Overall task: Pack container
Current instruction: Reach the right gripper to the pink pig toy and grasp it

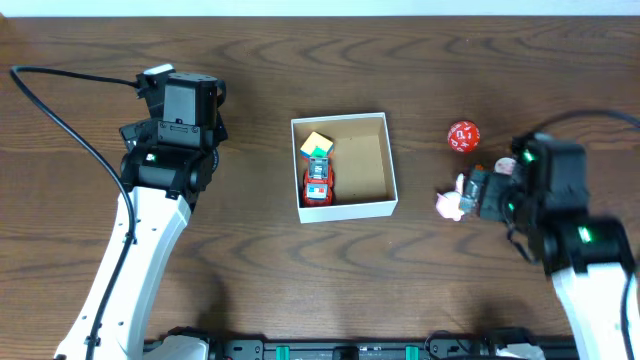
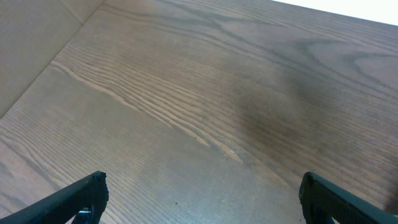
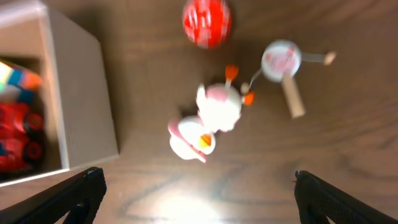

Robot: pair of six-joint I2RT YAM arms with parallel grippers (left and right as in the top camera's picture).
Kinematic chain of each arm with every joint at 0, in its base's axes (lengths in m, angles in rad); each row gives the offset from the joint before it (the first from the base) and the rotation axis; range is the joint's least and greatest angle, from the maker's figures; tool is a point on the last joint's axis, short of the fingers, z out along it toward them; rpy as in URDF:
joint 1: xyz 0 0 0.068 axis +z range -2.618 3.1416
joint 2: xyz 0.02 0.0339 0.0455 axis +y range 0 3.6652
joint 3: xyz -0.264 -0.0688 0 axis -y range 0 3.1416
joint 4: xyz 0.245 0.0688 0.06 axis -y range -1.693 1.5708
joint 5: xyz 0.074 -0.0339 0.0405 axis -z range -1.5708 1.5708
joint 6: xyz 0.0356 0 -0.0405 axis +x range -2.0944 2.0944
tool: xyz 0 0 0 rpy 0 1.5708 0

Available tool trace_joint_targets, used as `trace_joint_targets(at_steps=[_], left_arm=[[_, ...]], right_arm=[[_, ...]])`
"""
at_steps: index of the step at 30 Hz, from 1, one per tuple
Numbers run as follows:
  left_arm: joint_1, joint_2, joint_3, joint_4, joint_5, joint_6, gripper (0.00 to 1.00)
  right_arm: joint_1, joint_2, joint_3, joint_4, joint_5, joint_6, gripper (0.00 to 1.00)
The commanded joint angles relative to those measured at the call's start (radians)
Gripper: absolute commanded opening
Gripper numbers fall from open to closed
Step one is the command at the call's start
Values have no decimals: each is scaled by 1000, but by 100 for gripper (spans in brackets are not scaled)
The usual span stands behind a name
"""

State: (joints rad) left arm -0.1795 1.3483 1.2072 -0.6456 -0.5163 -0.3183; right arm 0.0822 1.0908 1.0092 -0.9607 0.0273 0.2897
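Note:
The container [image 1: 390,170], a square white-walled box with a brown inside, sits mid-table and holds a red toy car [image 1: 318,184] and a coloured cube [image 1: 316,146]. In the right wrist view its white wall [image 3: 78,93] is at left. A pink and white duck toy [image 3: 205,121] lies on the table right of it; it also shows overhead [image 1: 450,203]. A red ball [image 3: 207,22] lies beyond it. My right gripper [image 3: 199,199] is open above the table, just short of the duck. My left gripper [image 2: 202,199] is open over bare wood, far left of the container.
A small white rattle drum with a wooden handle [image 3: 283,65] lies right of the duck. The red ball shows overhead [image 1: 462,135] at the right. A black cable [image 1: 60,110] runs across the left of the table.

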Motion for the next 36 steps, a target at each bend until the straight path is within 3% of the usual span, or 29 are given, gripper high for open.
trace_joint_targets(at_steps=[1, 10, 16, 29, 31, 34, 36], left_arm=[[4, -9, 10, 1, -19, -13, 98], [4, -9, 10, 1, -19, -13, 98], [4, -9, 10, 1, -19, -13, 98], [4, -9, 10, 1, -19, -13, 98], [4, -9, 10, 1, -19, -13, 98], [4, -9, 10, 1, -19, -13, 98], [4, -9, 10, 1, -19, -13, 98]], right_arm=[[-2, 113, 15, -16, -20, 27, 99], [-2, 340, 15, 42, -16, 56, 99], [-2, 431, 4, 122, -17, 122, 99], [-3, 601, 3, 205, -17, 125, 97], [-3, 622, 3, 206, -17, 125, 84], [-2, 637, 3, 205, -17, 125, 44], [-2, 637, 3, 204, -17, 125, 24]])
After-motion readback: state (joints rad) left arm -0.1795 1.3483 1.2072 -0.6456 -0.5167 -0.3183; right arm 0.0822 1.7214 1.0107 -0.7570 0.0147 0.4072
